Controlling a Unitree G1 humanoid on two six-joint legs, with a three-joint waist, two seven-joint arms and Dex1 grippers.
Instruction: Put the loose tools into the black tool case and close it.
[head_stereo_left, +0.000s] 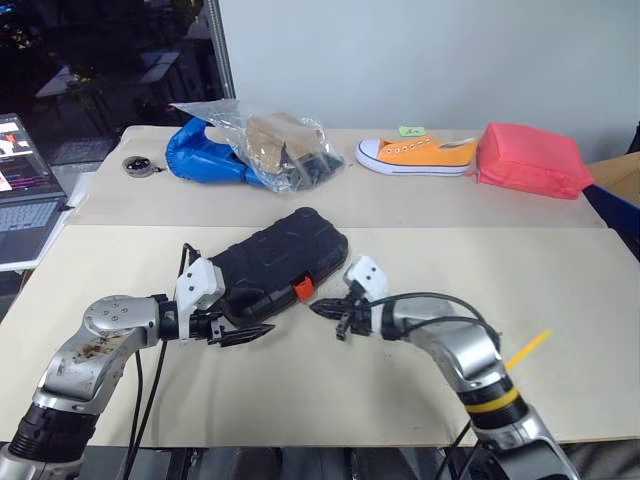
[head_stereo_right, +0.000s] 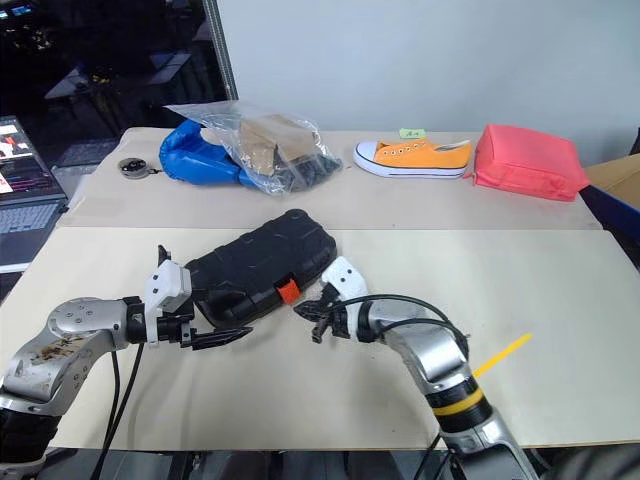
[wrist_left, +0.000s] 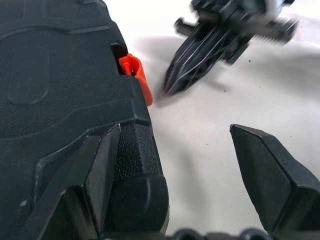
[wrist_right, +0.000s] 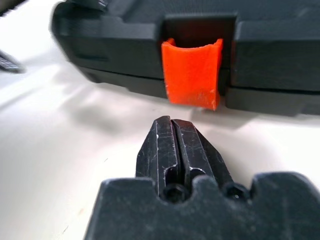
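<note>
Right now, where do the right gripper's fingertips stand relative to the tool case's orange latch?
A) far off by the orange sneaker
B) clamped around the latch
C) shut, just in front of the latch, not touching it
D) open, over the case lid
C: the right gripper has its fingers pressed together, with bare table between them and the orange latch of the closed black tool case.

I see the black tool case (head_stereo_left: 277, 259) lying flat and closed on the pale table, its ribbed shell up, set at a slant. Its small orange latch (wrist_right: 192, 73) sticks out from the front edge.
</note>
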